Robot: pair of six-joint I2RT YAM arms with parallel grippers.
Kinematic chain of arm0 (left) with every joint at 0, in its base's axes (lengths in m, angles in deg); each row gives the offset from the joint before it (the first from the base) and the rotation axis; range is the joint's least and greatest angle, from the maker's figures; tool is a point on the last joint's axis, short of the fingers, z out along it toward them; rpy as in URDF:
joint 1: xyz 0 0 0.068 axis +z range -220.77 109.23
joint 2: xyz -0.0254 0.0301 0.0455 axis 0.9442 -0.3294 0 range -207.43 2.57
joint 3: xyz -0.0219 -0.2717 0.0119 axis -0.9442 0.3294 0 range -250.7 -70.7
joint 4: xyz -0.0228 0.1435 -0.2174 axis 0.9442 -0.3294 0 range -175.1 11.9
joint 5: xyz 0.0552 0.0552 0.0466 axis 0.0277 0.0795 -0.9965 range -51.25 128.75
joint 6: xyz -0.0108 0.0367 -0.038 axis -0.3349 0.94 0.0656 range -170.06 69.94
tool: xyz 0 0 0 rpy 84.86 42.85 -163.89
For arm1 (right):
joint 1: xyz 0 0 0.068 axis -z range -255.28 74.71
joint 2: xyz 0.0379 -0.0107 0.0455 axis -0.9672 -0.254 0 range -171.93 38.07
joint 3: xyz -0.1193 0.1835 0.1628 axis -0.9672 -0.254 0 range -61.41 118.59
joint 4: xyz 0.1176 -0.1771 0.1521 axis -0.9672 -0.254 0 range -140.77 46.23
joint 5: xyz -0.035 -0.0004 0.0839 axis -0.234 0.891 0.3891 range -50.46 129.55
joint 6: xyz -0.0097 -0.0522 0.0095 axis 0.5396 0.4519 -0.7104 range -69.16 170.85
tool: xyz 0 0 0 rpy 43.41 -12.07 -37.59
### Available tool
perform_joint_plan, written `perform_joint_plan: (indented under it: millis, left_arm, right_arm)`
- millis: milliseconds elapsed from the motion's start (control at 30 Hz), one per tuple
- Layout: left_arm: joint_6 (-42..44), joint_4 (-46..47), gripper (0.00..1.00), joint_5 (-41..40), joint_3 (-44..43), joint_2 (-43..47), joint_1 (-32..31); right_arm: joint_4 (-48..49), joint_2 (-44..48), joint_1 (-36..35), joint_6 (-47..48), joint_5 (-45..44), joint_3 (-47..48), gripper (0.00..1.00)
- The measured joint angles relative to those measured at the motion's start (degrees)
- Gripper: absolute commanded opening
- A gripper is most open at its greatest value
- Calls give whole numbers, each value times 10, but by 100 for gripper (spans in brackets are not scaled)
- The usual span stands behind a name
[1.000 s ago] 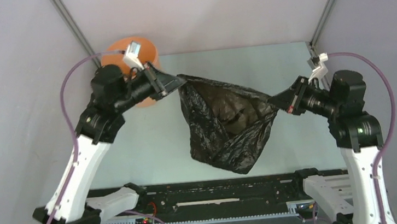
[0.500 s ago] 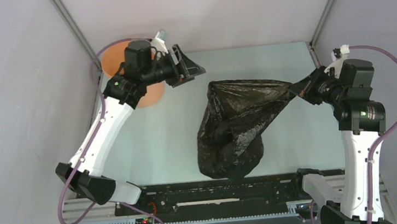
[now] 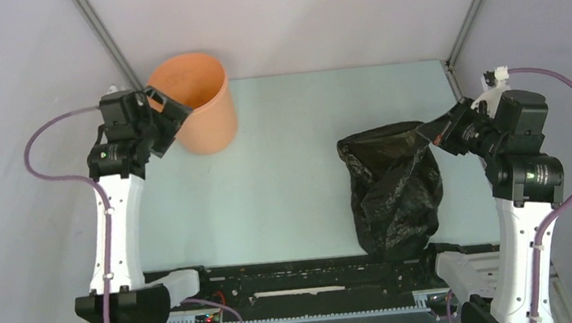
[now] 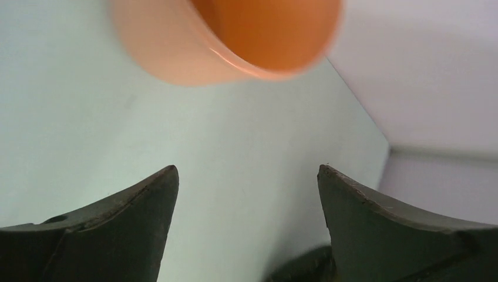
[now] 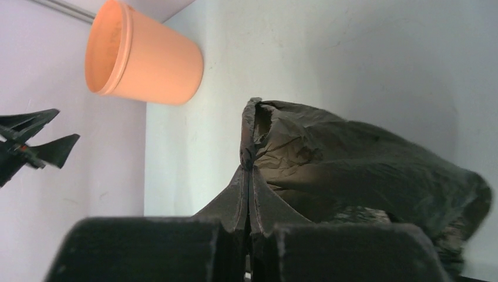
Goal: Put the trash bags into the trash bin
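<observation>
On the pale table (image 3: 292, 177), my right gripper (image 3: 425, 134) pinches the trash bag (image 3: 392, 191), well right of the trash bin (image 3: 203, 110) near my spread left gripper (image 3: 171, 108).

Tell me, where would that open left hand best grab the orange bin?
Probably the rim of the orange bin, from above on the side nearest the left hand: it stands upright with no handle, so the open hand beside it could pinch the thin wall.
</observation>
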Motion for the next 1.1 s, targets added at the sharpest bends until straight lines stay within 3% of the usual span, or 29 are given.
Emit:
perform_joint_plan:
  millis: [167,500,600,733,1100]
  left_arm:
    - [-30,-18,100,-88,-3,-50,54]
    - [-69,-28,96,-152,-74,-198,73]
    - [-74,-26,82,-151,-101,-234,76]
    - [-76,-24,55,-146,-132,-283,76]
    - [-56,-49,14,-111,-143,-311,76]
  right_arm:
    - [4,0,-2,-3,28,-9,0]
    - [16,-2,-7,-2,46,-10,0]
    - [17,-3,-7,-2,46,-10,0]
    - [19,-5,-8,-1,45,-10,0]
    - [23,-6,-16,1,45,-10,0]
